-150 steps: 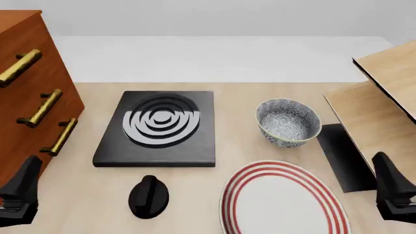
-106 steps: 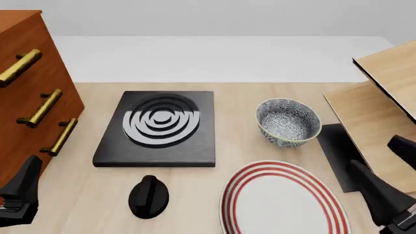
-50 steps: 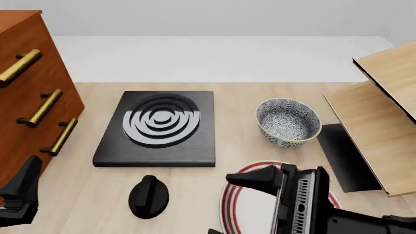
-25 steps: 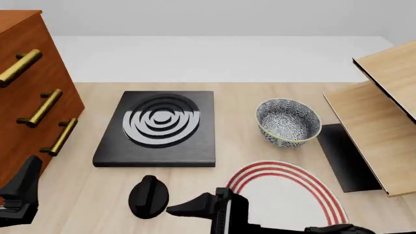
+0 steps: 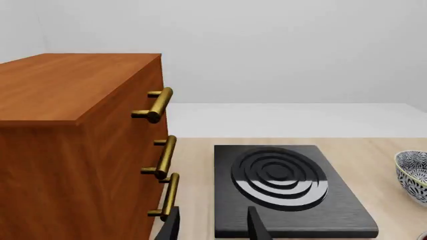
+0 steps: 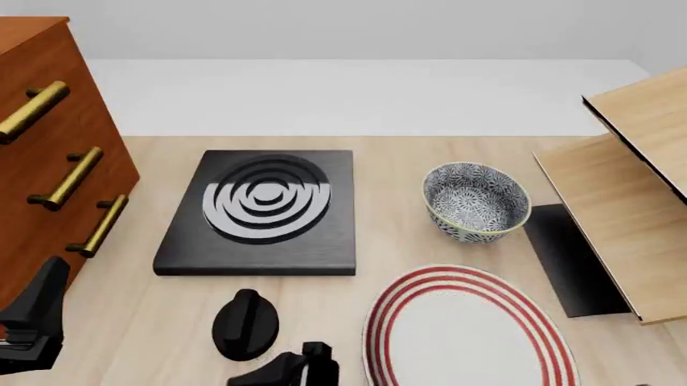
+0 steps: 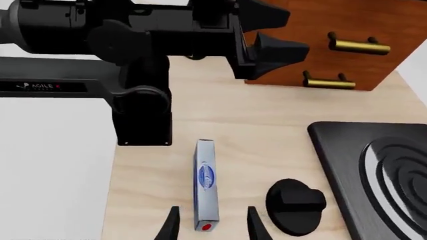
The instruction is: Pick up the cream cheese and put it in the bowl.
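The cream cheese (image 7: 206, 186) is a thin light blue and white box with a dark blue oval logo. It lies on the table near the front edge and shows only in the right wrist view. My right gripper (image 7: 211, 226) is open, its fingers either side of the box's near end, and empty. In the front view only its tip (image 6: 285, 371) shows at the bottom edge, beside the knob. The speckled bowl (image 6: 477, 201) stands at the right of the table and at the edge of the left wrist view (image 5: 412, 175). My left gripper (image 5: 212, 229) is open and empty, low at the front left (image 6: 32, 318).
A black stove plate (image 6: 263, 211) lies mid-table with a black knob (image 6: 246, 323) in front of it. A red-ringed plate (image 6: 462, 330) is at the front right. A wooden cabinet (image 6: 43, 161) with brass handles stands left, a wooden shelf (image 6: 633, 201) right. The left arm (image 7: 133, 30) crosses the right wrist view.
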You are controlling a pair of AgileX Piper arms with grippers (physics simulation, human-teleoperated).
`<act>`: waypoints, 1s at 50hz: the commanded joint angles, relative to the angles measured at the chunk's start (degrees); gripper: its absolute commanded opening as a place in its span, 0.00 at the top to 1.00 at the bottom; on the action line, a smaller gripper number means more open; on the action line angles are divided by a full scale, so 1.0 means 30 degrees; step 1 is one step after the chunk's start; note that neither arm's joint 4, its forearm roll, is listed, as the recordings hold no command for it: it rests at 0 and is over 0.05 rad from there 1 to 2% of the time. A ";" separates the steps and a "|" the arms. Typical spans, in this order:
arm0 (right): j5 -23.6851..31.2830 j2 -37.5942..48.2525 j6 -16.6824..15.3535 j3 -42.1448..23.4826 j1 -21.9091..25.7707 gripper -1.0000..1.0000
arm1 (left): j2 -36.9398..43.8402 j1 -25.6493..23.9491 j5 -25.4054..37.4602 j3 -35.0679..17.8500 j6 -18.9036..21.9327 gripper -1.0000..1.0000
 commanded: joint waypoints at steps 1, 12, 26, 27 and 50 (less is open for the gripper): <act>-0.0670 0.1618 0.0273 -0.0534 0.0128 0.00 | 0.0000 0.0000 0.0000 0.0000 0.0000 0.00; -0.1503 0.2964 0.0697 -0.0603 -0.0119 0.00 | 0.0000 0.0000 0.0000 0.0000 0.0000 0.00; -0.2261 0.4422 0.0933 -0.0858 -0.0174 0.00 | 0.0000 0.0000 0.0000 0.0000 0.0000 0.00; -0.2279 0.4509 0.0982 -0.0899 -0.0143 0.00 | 0.0000 0.0000 0.0000 0.0000 0.0000 0.00; -0.3236 0.6768 0.1559 -0.1431 -0.0300 0.00 | 0.0000 0.0000 0.0000 0.0000 0.0000 0.00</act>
